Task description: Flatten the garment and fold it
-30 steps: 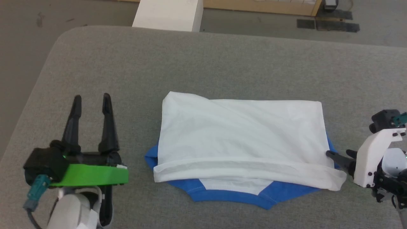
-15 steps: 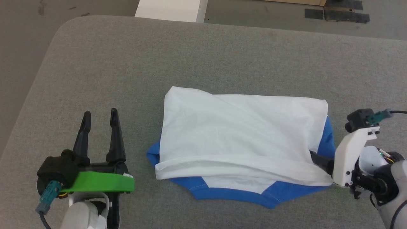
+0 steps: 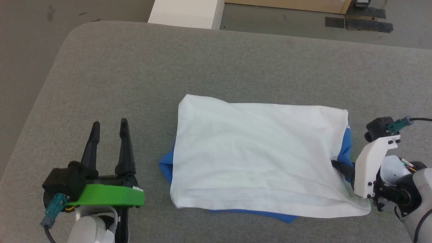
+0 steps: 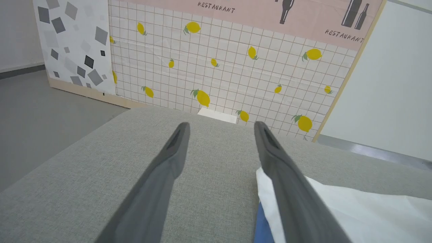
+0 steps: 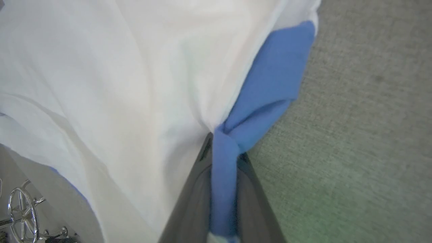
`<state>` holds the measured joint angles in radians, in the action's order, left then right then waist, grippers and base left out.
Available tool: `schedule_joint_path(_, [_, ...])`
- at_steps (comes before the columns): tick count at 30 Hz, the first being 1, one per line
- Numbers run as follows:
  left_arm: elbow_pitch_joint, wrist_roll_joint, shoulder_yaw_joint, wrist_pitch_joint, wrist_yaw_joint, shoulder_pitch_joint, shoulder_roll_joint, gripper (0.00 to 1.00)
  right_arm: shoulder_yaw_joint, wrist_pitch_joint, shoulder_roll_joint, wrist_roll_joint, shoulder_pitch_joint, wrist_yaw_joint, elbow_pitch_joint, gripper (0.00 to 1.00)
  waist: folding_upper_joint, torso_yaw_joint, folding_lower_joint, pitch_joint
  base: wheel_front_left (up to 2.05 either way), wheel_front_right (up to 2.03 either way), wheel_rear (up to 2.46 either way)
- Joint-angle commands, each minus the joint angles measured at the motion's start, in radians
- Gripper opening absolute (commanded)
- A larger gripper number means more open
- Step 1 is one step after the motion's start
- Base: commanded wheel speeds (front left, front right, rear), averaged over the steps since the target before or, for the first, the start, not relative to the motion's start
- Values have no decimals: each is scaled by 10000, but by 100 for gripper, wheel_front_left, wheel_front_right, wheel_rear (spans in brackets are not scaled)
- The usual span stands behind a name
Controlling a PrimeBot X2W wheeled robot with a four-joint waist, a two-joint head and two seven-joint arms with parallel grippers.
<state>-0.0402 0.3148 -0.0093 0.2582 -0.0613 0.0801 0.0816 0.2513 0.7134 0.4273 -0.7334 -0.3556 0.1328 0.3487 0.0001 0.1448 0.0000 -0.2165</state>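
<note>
The garment point(image 3: 256, 155) lies folded on the grey table, its white body on top with blue sleeve cloth peeking out at the left, right and front edges. My right gripper point(image 3: 339, 166) sits at the garment's right edge, shut on the blue and white cloth; in the right wrist view the blue sleeve fabric point(image 5: 266, 87) is pinched between the two fingers point(image 5: 192, 199). My left gripper point(image 3: 109, 126) is held open above the table to the left of the garment, apart from it. In the left wrist view the garment's corner point(image 4: 337, 202) lies beside the right finger point(image 4: 287, 182).
The grey padded table point(image 3: 216, 67) has a rounded far-left corner, with floor beyond it. A white block point(image 3: 187, 13) stands past the far edge. A lemon-patterned wall panel point(image 4: 229, 67) stands behind the table.
My right gripper has closed on the garment's right edge. The white top layer has spread toward the front, covering most of the blue collar area. The head camera shifted slightly.
</note>
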Motion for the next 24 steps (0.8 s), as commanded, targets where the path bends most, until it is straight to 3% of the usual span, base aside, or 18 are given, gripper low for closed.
schedule_joint_path(1, [30, -161, 47, 35, -62, -145, -75, 100, -64, -42, 103, 5, 117, -21, 219, 0, -1, -32, 0, 46, 0, 0, 0])
schedule_joint_path(11, [99, -196, 150, 35, -252, -236, -169, 100, -1415, -63, 879, 443, 438, -21, 685, 0, -1, -166, 0, 247, 0, 0, 0])
schedule_joint_path(18, [165, -247, 177, 36, -354, -293, -182, 100, -2710, 200, 1410, 1670, 605, -21, 907, 0, -1, -232, 0, 358, 0, 0, 0])
schedule_joint_path(24, [245, -214, 190, 36, -408, -462, -205, 100, -2616, 1015, 1444, 2288, 742, -21, -668, 0, -1, -390, 0, 755, 0, 0, 0])
